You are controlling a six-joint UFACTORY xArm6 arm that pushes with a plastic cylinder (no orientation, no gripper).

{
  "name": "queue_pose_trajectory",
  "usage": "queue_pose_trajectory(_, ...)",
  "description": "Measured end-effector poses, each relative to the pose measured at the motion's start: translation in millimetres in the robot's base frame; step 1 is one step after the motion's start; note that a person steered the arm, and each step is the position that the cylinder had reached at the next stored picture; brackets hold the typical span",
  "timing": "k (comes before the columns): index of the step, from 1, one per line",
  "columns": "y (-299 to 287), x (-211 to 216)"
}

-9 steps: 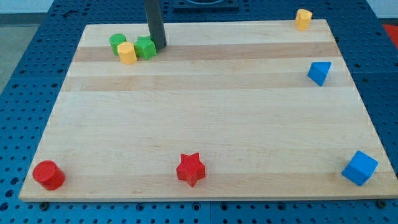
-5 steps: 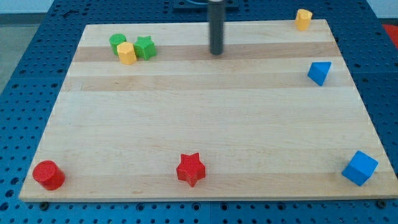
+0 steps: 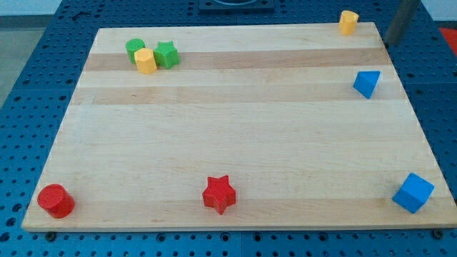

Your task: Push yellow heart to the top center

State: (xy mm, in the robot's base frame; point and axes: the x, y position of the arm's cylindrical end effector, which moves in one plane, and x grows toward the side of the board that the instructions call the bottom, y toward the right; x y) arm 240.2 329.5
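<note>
hovering off-board, my tip (image 3: pixel 392 41) touches nothing | right of yellow heart (image 3: pixel 348 21) | wooden board (image 3: pixel 243 135) on blue pegboard (image 3: pixel 28 86)

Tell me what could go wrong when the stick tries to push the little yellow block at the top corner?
1. My tip is off the wooden board, right of the small yellow block; coming back it might catch the board's edge.
2. That yellow block sits at the board's top edge, so a slanted push could slide it off.
3. A second yellow block touches two green blocks at top left; I might chase the wrong one.
</note>
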Motion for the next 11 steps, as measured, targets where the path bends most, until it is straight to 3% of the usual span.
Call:
queue_pose_trajectory(2, 5, -49)
queue_pose_trajectory(4, -60, -38)
queue_pose_trajectory(9, -105, -49)
queue_pose_trajectory(11, -169, -48)
